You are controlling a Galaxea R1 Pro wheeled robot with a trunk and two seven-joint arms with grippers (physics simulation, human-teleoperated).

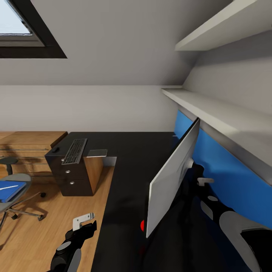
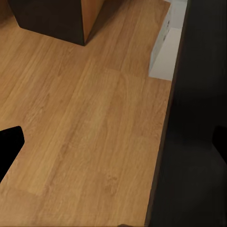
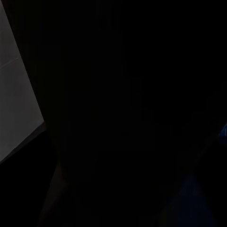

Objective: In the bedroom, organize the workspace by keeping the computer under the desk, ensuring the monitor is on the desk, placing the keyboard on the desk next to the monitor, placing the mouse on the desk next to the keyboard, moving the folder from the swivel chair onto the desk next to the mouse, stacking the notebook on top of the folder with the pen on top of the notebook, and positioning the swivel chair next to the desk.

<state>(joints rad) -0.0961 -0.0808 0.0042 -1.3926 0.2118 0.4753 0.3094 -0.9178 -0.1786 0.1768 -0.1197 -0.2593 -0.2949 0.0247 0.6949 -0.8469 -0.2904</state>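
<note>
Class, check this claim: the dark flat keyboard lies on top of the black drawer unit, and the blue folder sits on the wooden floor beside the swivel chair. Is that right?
One detail is wrong. The dark flat keyboard does lie on the black drawer unit, but the blue folder rests on the seat of the grey swivel chair, not on the wooden floor. The head view shows it.

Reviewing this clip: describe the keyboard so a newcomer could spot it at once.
Follow the black desk to its far left end, above the drawer unit. The keyboard lies there, long and dark with rows of keys, between a small black mouse and a flat grey slab.
</note>
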